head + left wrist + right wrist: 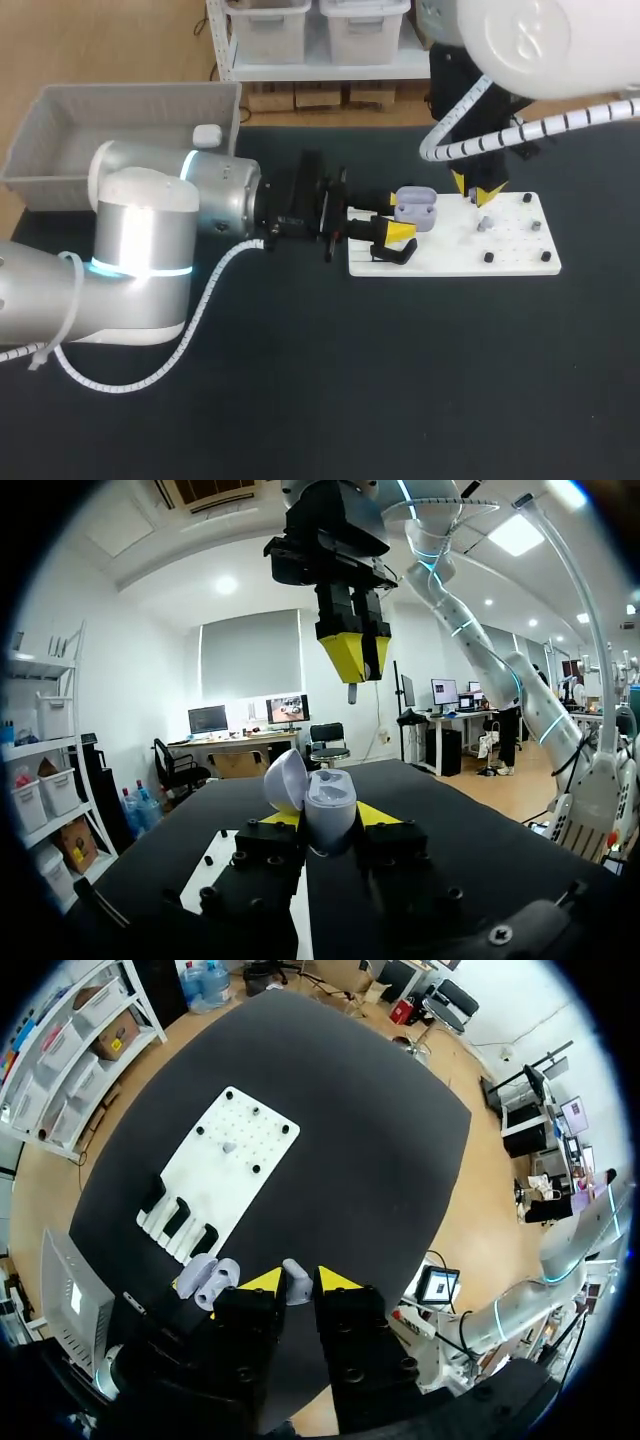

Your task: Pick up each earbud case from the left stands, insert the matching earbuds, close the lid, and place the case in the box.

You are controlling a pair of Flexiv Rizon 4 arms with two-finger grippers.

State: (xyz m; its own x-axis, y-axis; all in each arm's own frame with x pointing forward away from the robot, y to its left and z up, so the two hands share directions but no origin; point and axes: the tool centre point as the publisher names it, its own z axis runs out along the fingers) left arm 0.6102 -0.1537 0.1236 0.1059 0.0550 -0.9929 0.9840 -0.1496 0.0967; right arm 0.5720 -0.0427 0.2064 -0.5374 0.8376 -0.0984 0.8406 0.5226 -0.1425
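My left gripper [398, 216] is shut on a lavender earbud case [418, 205], held over the left end of the white pegboard [520, 262]. In the left wrist view the case [330, 802] stands upright between the yellow tips, with its lid [284, 778] swung open. My right gripper [476, 189] hangs just right of the case, high above it in the left wrist view [352, 656]. It is shut on a small lavender earbud [295, 1286], which also shows under its tips [352, 692]. Another earbud [483, 223] sits on the pegboard.
A grey box [120, 105] stands at the back left with a white case [207, 135] in it. Black stands [395, 255] line the pegboard's left edge, and black pegs [546, 256] dot its right part.
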